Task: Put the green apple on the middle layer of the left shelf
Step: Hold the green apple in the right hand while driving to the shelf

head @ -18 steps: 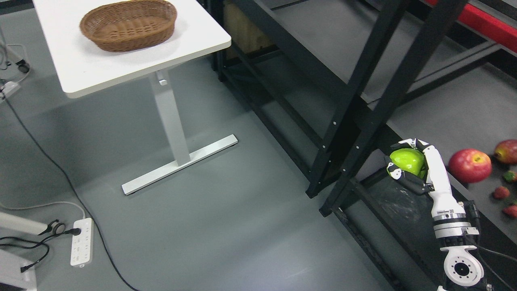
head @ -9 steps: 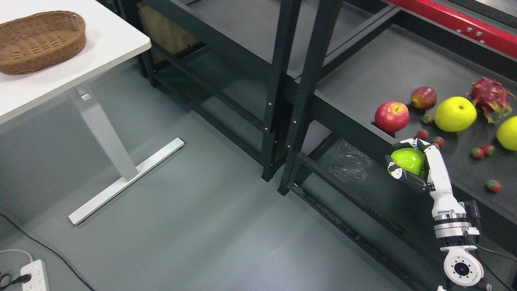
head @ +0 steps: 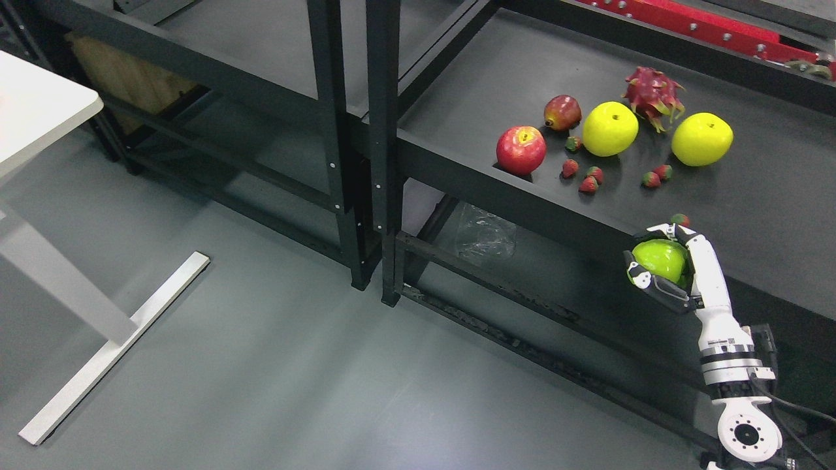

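Head view: my right hand [head: 663, 271] wraps fully round green apple [head: 659, 260] below the shelf edge [head: 575, 219]; looks rigid, glossy-slick, so I cup its widest part.

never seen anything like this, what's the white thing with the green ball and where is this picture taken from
The view comes from a camera on a humanoid robot's head, looking down. The white jointed thing at the lower right is its right robot hand, fingers closed around a green apple. Beside it stands a black metal shelf. On the shelf lie a red apple, two yellow apples, a dragon fruit and some strawberries. A white table's corner shows at the left. The left arm is out of view.
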